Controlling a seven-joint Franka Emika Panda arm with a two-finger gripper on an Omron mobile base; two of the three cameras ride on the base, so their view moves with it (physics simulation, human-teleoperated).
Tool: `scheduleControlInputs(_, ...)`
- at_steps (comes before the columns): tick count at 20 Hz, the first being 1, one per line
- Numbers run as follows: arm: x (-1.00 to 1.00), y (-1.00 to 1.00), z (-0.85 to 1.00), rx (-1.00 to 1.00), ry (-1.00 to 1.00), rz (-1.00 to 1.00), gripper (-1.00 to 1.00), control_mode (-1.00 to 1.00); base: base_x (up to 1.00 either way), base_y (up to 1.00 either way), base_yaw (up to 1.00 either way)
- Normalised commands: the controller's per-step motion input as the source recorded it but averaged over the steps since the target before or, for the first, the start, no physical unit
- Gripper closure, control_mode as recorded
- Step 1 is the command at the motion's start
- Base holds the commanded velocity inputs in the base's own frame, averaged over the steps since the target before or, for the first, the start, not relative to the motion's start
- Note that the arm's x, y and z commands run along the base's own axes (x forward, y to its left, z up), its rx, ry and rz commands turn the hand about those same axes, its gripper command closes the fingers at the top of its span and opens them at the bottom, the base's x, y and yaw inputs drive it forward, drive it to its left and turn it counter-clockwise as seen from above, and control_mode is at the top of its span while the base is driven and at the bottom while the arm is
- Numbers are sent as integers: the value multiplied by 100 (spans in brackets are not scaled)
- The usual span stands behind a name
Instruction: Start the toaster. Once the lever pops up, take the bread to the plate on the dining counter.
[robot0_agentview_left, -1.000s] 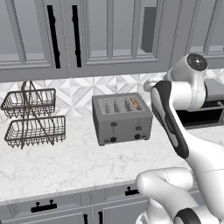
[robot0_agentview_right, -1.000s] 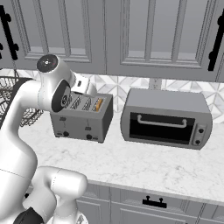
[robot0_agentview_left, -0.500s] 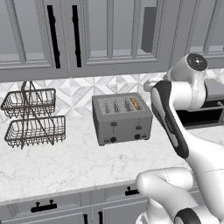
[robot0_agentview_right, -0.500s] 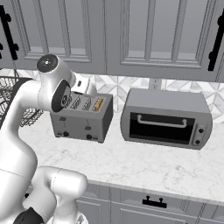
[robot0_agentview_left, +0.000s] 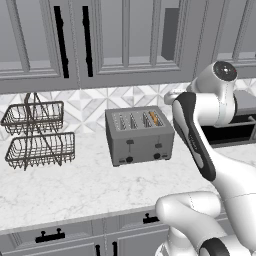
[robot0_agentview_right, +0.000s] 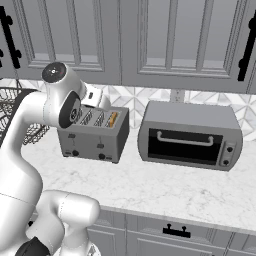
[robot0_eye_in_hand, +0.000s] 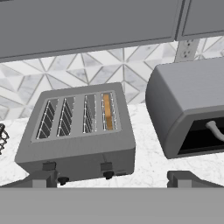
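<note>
The grey four-slot toaster (robot0_agentview_left: 139, 136) (robot0_agentview_right: 93, 135) (robot0_eye_in_hand: 78, 133) stands on the marble worktop against the tiled wall. An orange-brown bread slice (robot0_agentview_left: 155, 118) (robot0_agentview_right: 113, 119) (robot0_eye_in_hand: 107, 112) sits in its rightmost slot. The left front lever is near the top of its track, the right one lower, both above the dark knobs (robot0_eye_in_hand: 106, 175). My gripper (robot0_eye_in_hand: 113, 180) hovers above and in front of the toaster, open, its fingertips (robot0_eye_in_hand: 41, 177) wide apart with nothing between them. The plate and the dining counter are out of view.
A grey toaster oven (robot0_agentview_right: 190, 135) (robot0_eye_in_hand: 188, 109) stands right of the toaster. A two-tier wire basket rack (robot0_agentview_left: 35, 135) is at the left. Grey wall cabinets (robot0_agentview_left: 125, 40) hang low overhead. The worktop (robot0_agentview_left: 75, 185) has free room in front.
</note>
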Motion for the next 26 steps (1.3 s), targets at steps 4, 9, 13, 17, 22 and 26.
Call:
scheduleControlInputs(4,0,0,0,0,0,0,-100,-100,0,0,0)
scheduleControlInputs(9,0,0,0,0,0,0,-100,-100,0,0,0)
scheduleControlInputs(13,0,0,0,0,0,0,-100,-100,0,0,0)
scheduleControlInputs(17,0,0,0,0,0,0,-100,-100,0,0,0)
scheduleControlInputs(22,0,0,0,0,0,0,-100,-100,0,0,0)
scheduleControlInputs(26,0,0,0,0,0,0,-100,-100,0,0,0)
